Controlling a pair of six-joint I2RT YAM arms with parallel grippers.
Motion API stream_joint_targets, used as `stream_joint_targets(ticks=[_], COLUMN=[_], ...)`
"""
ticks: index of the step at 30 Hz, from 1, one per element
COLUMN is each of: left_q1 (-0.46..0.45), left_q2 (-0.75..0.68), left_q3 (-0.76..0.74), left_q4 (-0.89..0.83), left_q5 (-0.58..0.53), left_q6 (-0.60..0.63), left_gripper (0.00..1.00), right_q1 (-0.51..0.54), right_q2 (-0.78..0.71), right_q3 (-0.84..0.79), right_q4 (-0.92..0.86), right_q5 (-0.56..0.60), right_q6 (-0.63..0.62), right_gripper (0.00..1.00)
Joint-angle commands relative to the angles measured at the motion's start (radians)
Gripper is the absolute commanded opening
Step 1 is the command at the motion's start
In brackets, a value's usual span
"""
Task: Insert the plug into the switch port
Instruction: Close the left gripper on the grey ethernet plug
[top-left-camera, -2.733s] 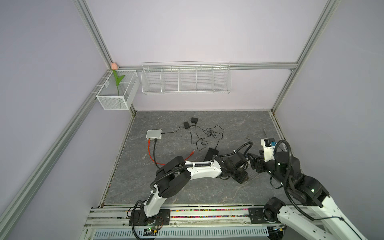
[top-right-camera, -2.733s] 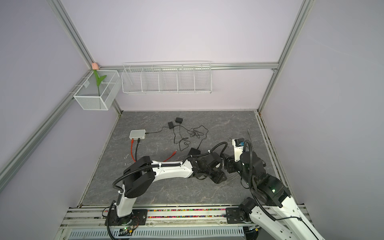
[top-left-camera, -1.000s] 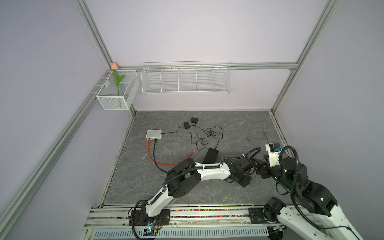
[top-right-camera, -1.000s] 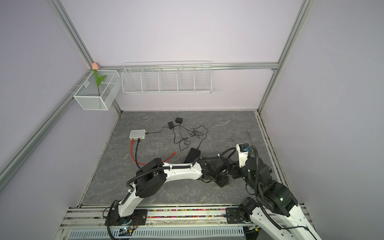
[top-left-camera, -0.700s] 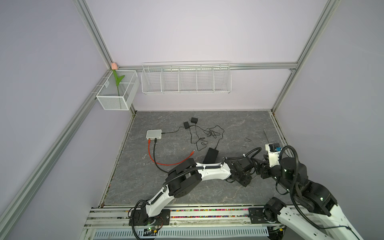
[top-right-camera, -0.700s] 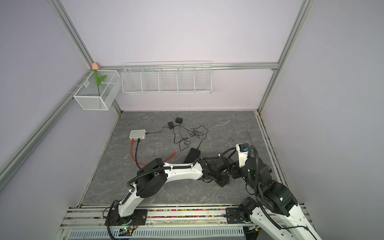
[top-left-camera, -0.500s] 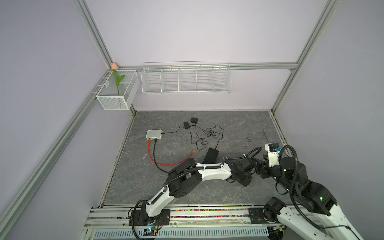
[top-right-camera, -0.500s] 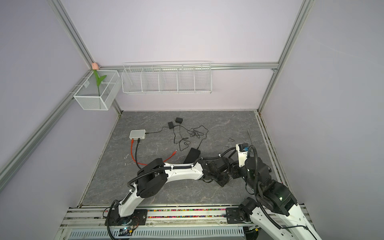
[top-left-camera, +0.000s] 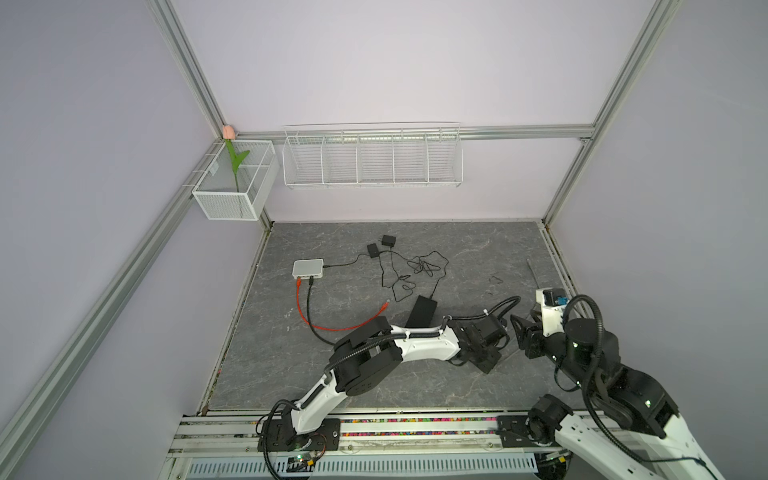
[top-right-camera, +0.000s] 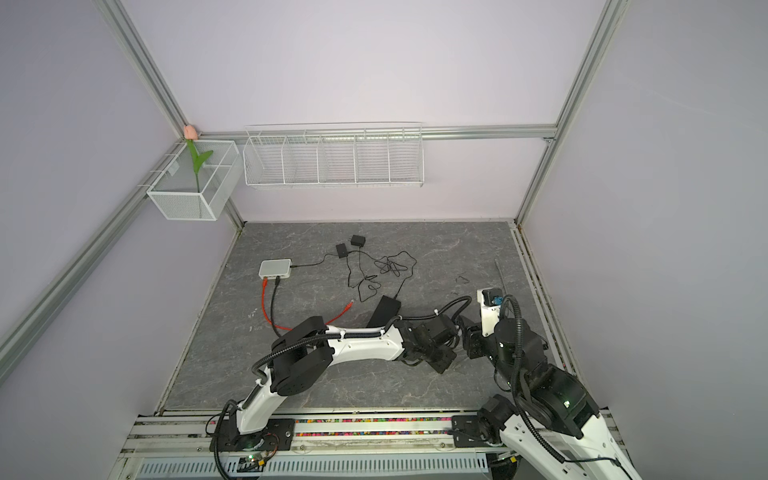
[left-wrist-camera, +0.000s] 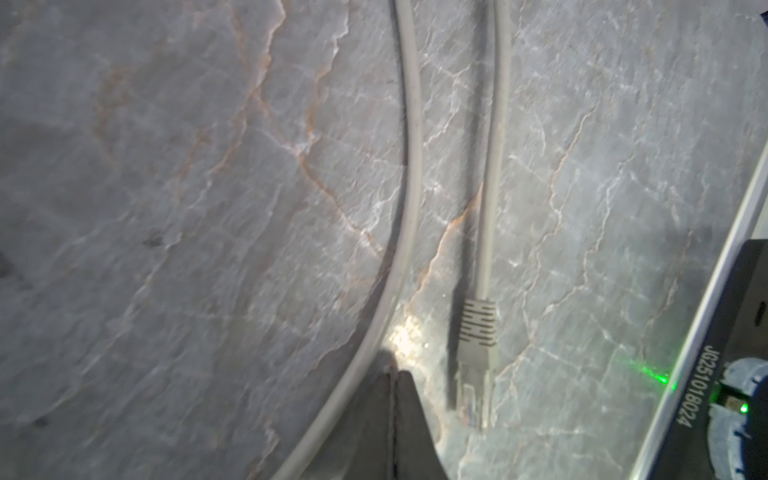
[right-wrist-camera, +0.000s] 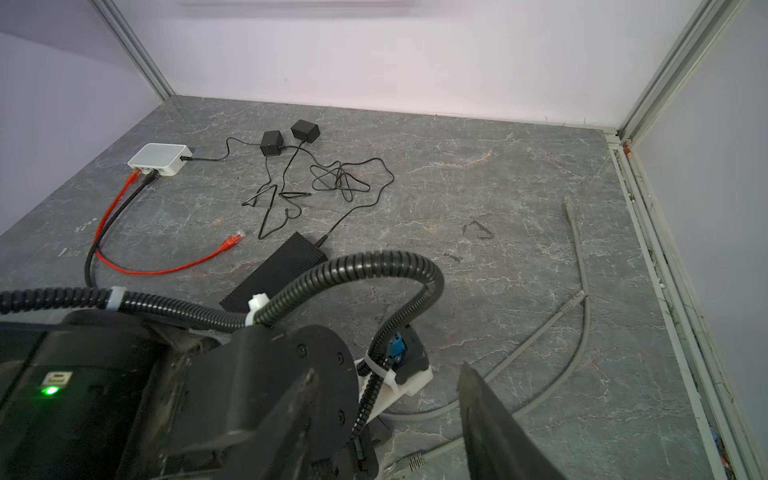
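The left arm has been stretching further out over the tabletop (left-wrist-camera: 166, 208) these last moments, and the left hand (left-wrist-camera: 392, 376) has just finished closing. Its two fingers (left-wrist-camera: 415, 428) are now sitting pressed flat together with only a thin seam between them, and nothing is showing in that seam. The grey network plug (left-wrist-camera: 476, 365) is lying loose on the stone just beside the fingertips, apart from them as far as I can see. Another run of the grey cable (left-wrist-camera: 411, 166) is curving past on the fingers' other side and slipping out of sight beneath them, so I cannot tell whether it is touching. To my eye the closing is catching no plug, so the pick-up is yet to be done; perhaps the hand is meaning to nudge it instead. The right hand (top-left-camera: 523, 333) is hovering close by, facing the left one, its jaws standing partly apart and holding nothing. The white switch (top-left-camera: 307, 269) is sitting well away from both hands, beyond the left arm's elbow, with a red lead (right-wrist-camera: 166, 272) and a black lead (right-wrist-camera: 88, 270) already in its ports.
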Motion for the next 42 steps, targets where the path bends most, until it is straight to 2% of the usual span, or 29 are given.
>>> stream_joint_targets(ticks=[1, 10, 13, 15, 19, 27, 32, 37, 42], left_q1=[0.018, 0.054, 0.069, 0.065, 0.018, -0.019, -0.040, -0.044, -0.051], left_q2=[-0.054, -0.162, -0.183, -0.175, -0.144, -0.068, 0.003, 0.048, 0.077], left_q3=[-0.010, -0.070, -0.098, -0.094, -0.063, 0.006, 0.085, 0.136, 0.166], left_q4=[-0.033, -0.052, -0.029, -0.025, -0.019, -0.007, -0.058, -0.128, -0.147], left_q5=[-0.012, -0.023, 0.036, 0.078, 0.069, 0.085, 0.075, -0.002, -0.006], left_q6=[0.035, 0.072, 0.067, 0.069, 0.072, 0.035, 0.031, 0.024, 0.024], left_gripper=[0.00, 0.00, 0.00, 0.06, 0.18, 0.36, 0.40, 0.41, 0.41], right_q1=[-0.005, -0.005, -0.004, -0.005, -0.004, -0.004, -0.004, -0.005, -0.005], right_q2=[-0.036, -0.056, -0.048, -0.047, -0.045, -0.001, -0.003, -0.016, -0.031], right_q3=[0.023, 0.048, 0.076, 0.096, 0.156, 0.212, 0.178, 0.166, 0.161], right_q4=[-0.028, -0.003, -0.015, -0.024, -0.039, -0.062, -0.046, -0.047, -0.050], right_q5=[0.043, 0.073, 0.086, 0.108, 0.160, 0.163, 0.149, 0.144, 0.143], right_q6=[-0.025, -0.139, -0.154, -0.157, -0.152, -0.148, -0.140, -0.139, -0.139], right_gripper=[0.56, 0.54, 0.56, 0.64, 0.73, 0.79, 0.81, 0.81, 0.81])
